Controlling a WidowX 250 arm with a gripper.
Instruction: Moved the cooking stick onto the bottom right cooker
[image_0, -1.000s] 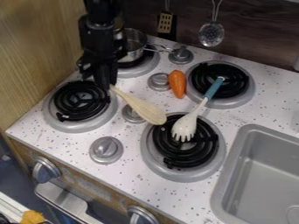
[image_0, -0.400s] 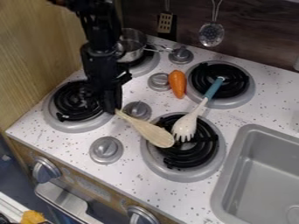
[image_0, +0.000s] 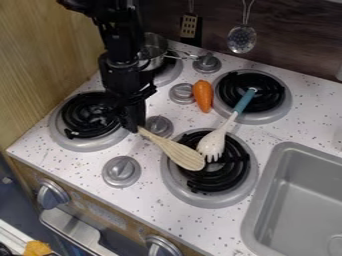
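Observation:
The black gripper (image_0: 137, 125) hangs between the bottom left burner and the bottom right burner, shut on the handle end of the wooden cooking stick (image_0: 182, 154). The stick's broad end lies over the upper left part of the bottom right burner (image_0: 227, 177). Beside it, a white slotted spoon (image_0: 212, 142) with a blue handle rests with its toothed head on the same burner, its handle reaching the top right burner. Whether the stick touches the coils or the spoon, I cannot tell.
Around the stick are the bottom left burner (image_0: 87, 117), a carrot (image_0: 203, 95), stove knobs (image_0: 121, 171) and, at the back, a metal pot (image_0: 153, 50). The top right burner (image_0: 252, 92) is behind, and a grey sink (image_0: 277, 200) lies at the right.
The gripper has come down the view and slightly right with the wooden stick, whose broad end has shifted from the burner's upper left edge to farther over its coils.

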